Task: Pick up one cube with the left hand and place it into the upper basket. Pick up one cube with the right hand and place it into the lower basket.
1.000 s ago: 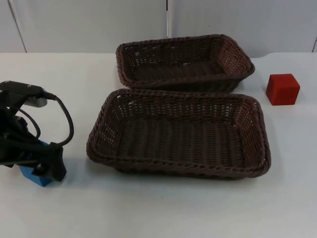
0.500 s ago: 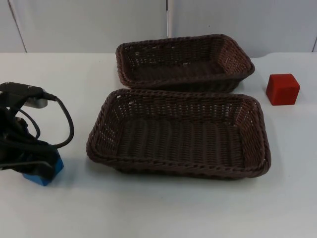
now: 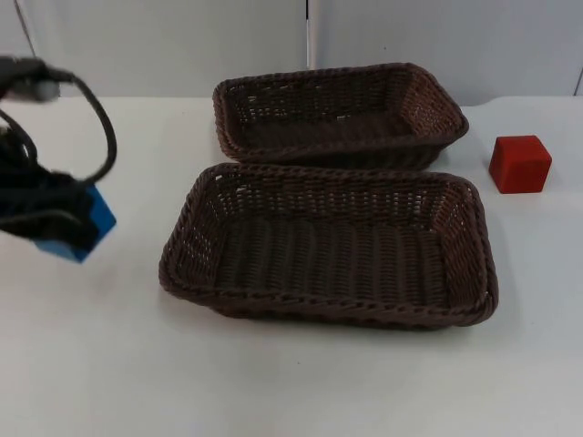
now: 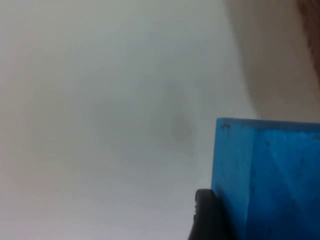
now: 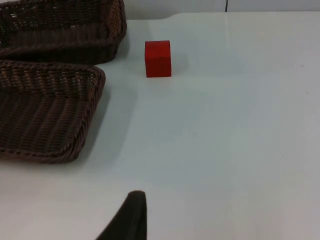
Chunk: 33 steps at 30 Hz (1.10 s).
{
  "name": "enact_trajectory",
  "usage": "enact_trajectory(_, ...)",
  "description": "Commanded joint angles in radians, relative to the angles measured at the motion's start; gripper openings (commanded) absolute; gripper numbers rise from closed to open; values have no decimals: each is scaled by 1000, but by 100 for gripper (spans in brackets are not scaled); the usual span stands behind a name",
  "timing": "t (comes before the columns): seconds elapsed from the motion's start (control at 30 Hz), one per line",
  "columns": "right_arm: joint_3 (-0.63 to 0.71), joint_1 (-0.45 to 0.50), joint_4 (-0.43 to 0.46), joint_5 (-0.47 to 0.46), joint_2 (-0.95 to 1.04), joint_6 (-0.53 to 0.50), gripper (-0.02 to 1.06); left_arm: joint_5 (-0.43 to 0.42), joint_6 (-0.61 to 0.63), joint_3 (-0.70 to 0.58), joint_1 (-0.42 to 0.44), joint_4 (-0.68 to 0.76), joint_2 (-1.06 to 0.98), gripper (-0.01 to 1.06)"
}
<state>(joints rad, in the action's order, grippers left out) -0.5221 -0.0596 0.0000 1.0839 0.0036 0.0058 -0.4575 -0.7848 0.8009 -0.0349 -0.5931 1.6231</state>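
Fingers of the left gripper (image 3: 68,232) are closed on the blue cube (image 3: 84,228), which is clear of the white table (image 3: 291,382) at the far left of the scene, well apart from both baskets. From the left wrist, the blue cube (image 4: 267,180) is seen against one black fingertip (image 4: 207,215), with bare table surface beyond it.

Right of the cube lies the lower basket (image 3: 330,244), a dark brown woven rectangular tray resting flat on the table, nearer the camera. Nothing is inside it. Just beyond it, on the far side, sits the upper basket (image 3: 339,114), same weave, smaller in appearance, likewise with nothing inside. Their adjoining rims are very close; whether they touch cannot be told.

At the far right, the red cube (image 3: 519,164) stands on the table, beside the right end of the upper basket and apart from it. From the right wrist, the red cube (image 5: 158,59) sits just right of the upper basket (image 5: 60,30), with the lower basket (image 5: 45,112) nearer.

Right gripper (image 5: 131,220): waiting above open table, one dark fingertip visible; the state of its fingers cannot be told.
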Motion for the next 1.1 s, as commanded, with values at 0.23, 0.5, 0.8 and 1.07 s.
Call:
enact_trajectory(0.23,6,5,0,-6,-4,1,105,19,9,5,3,-65,-142,0)
enact_trajectory(0.5,6,5,0,-6,-4,1,105,19,9,5,3,-106,-142,0)
enact_trajectory(0.8,6,5,0,-6,-4,1,105,11,9,7,3,-154,-142,0)
enact_trajectory(1.07,6,5,0,-6,-4,1,105,-77,9,105,3,-152,-141,0)
